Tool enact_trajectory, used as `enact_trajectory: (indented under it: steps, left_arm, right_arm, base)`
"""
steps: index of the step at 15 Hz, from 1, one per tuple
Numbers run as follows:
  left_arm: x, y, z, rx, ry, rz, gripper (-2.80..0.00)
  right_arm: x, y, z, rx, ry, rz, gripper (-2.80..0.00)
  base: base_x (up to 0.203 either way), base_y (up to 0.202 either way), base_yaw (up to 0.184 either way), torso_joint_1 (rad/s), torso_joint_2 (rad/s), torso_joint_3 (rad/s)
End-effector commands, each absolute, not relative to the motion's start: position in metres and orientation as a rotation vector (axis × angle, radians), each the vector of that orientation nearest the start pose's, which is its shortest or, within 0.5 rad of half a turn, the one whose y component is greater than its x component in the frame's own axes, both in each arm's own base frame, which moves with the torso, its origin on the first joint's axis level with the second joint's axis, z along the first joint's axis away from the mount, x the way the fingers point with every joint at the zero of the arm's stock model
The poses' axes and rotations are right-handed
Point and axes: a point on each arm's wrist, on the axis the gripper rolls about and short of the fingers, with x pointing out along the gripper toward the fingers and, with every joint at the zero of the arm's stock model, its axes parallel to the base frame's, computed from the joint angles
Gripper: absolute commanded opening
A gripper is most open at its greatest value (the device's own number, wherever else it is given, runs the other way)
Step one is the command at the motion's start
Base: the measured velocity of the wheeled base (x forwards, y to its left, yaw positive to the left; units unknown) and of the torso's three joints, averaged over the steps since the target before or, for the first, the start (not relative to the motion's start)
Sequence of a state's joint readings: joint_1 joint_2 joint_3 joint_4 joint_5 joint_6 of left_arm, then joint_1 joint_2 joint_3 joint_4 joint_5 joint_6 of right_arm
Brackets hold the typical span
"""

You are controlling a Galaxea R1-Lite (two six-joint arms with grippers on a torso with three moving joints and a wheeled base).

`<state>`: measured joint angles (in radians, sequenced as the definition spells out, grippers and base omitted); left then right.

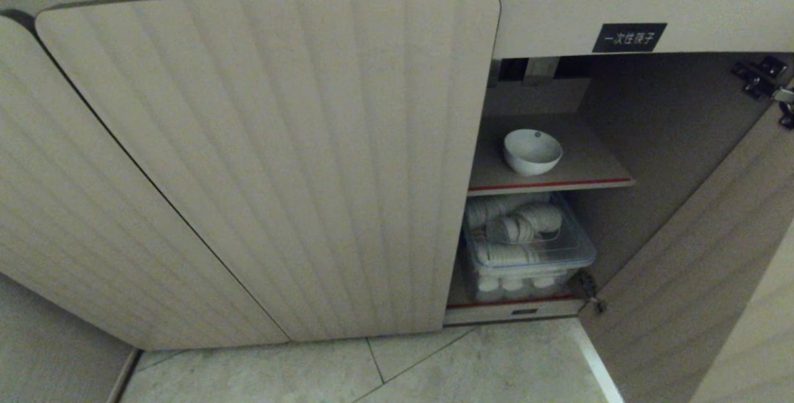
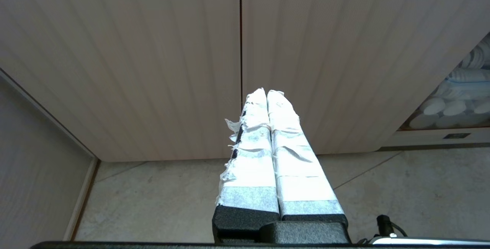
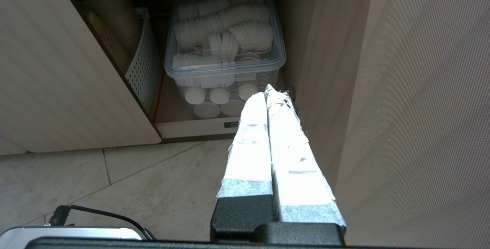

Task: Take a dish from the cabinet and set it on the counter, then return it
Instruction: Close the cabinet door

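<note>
The dish (image 1: 532,151), a small white bowl, sits upright on the red-edged inner shelf (image 1: 552,183) of the beige cabinet (image 1: 273,161), whose right door (image 1: 701,279) hangs open. Neither arm shows in the head view. My left gripper (image 2: 267,92) is shut with nothing in it, low over the floor in front of the closed ribbed doors. My right gripper (image 3: 266,90) is also shut and empty, pointing at the cabinet's lower opening beside the open door (image 3: 421,107). The counter is out of view.
Under the shelf a clear plastic bin (image 1: 527,248) (image 3: 226,53) holds stacked white cups. A white perforated basket (image 3: 143,69) stands beside it, behind the closed door. A black label (image 1: 628,37) sits above the opening. Tiled floor (image 1: 434,366) lies in front.
</note>
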<state>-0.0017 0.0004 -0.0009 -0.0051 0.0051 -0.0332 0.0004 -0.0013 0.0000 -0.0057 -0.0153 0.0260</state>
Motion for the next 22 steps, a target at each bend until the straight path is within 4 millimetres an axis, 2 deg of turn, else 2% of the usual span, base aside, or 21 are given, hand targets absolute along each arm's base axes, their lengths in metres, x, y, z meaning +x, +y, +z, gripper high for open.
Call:
enact_trajectory:
  steps: [1, 22]
  left_arm:
    - [-0.0228, 0.0002, 0.0761, -0.034, -0.006, 0.004, -2.8]
    - [-0.0229, 0.0002, 0.0764, -0.034, -0.006, 0.004, -2.8]
  right_arm:
    - [-0.0228, -0.0004, 0.0761, 0.026, -0.006, -0.014, -2.8]
    - [-0.0228, -0.0004, 0.0761, 0.026, -0.006, -0.014, -2.8]
  base:
    - [0.0, 0.0, 0.0, 0.0, 0.0, 0.0]
    - [0.0, 0.0, 0.0, 0.0, 0.0, 0.0]
